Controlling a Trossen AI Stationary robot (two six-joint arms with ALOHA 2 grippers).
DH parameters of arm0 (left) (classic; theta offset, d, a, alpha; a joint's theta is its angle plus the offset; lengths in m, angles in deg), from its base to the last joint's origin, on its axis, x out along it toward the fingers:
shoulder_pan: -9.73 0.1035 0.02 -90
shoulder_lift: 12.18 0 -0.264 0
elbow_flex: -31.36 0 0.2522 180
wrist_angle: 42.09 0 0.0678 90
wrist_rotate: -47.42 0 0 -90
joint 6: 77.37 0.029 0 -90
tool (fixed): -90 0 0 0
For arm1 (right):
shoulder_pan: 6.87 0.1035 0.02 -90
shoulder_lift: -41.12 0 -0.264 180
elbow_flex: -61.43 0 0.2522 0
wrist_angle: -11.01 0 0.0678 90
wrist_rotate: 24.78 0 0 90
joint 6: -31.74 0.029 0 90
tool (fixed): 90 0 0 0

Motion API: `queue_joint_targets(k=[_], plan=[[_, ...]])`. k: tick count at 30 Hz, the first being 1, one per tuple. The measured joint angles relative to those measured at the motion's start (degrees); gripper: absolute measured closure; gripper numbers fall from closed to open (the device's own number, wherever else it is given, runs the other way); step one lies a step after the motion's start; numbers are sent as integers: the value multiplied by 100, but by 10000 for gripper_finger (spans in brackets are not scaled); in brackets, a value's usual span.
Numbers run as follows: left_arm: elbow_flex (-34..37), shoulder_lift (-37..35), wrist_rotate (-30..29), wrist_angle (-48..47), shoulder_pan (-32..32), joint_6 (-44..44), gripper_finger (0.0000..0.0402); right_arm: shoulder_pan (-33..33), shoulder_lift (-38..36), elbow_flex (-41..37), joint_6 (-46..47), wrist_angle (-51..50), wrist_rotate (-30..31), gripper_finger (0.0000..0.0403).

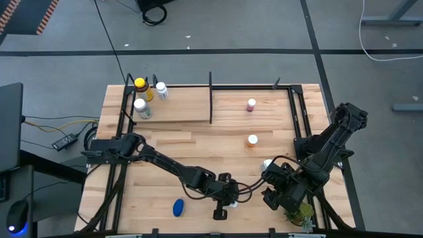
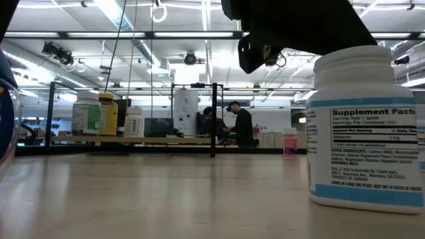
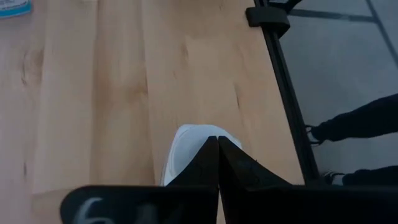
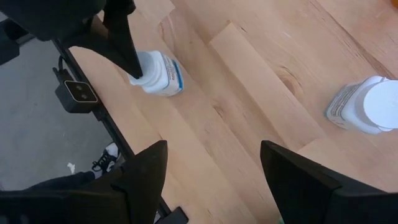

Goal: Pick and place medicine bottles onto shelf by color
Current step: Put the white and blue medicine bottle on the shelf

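My left gripper (image 1: pixel 221 210) is shut near the table's near edge, its fingertips (image 3: pixel 217 155) at the cap of an upright white bottle with a blue-banded label (image 2: pixel 368 126), which stands on its base. My right gripper (image 4: pixel 214 180) is open and empty above the planks to the right of it, with another white bottle (image 4: pixel 367 106) close by. A blue bottle (image 1: pixel 178 208) lies to the left. The shelf's left bay (image 1: pixel 182 109) holds the amber yellow-capped bottle (image 1: pixel 141 86) and two white ones (image 1: pixel 160 90). A pink-capped bottle (image 1: pixel 251 104) stands right of the divider, and a white-capped orange one (image 1: pixel 252 139) stands nearer. My left gripper's shut fingers come down at a slant onto the near side of the white bottle's cap (image 3: pixel 183 146). The fingers themselves hide the spot, so I cannot tell whether they touch it. The bottle stands upright on the table.
A small green plant (image 1: pixel 301 215) sits at the near right corner beside my right arm. Black rails (image 1: pixel 122 125) run along the table's left and right sides. The black divider (image 1: pixel 210 99) splits the shelf. People show in the room beyond (image 2: pixel 242 126).
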Motion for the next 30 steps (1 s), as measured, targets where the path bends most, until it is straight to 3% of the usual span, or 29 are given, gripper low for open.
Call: queue_joint_targets(k=[16, 30], plan=[[-38, -71, -73, -824, -108, 235, 401, 0, 0, 0, 0, 2, -5, 139], [-44, -71, -234, -880, -100, 204, 401, 0, 0, 0, -8, 4, -5, 139]])
